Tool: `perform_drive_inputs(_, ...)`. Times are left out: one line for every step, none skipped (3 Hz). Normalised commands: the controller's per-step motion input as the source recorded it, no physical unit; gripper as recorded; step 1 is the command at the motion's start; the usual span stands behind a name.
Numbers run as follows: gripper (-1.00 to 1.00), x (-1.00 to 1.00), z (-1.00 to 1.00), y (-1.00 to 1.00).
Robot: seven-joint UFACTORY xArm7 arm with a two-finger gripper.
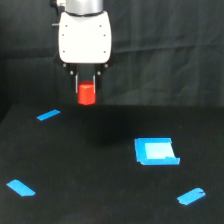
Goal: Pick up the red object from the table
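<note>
The red object is a small bright red-orange stubby block held between the fingers of my gripper. The gripper hangs from a white housing at the upper left of the exterior view. It is shut on the red object and holds it lifted above the black table, with the dark backdrop behind it. The lower part of the block shows below the fingers.
A blue square piece lies on the table right of centre. Blue tape strips lie at the left back, front left and front right. A black cloth backdrop fills the back.
</note>
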Motion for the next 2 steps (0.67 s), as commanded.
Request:
perform_drive_inputs(-1.0,-0.05,-0.08,-0.07)
perform_drive_inputs(-0.99,-0.01,0.1,0.01)
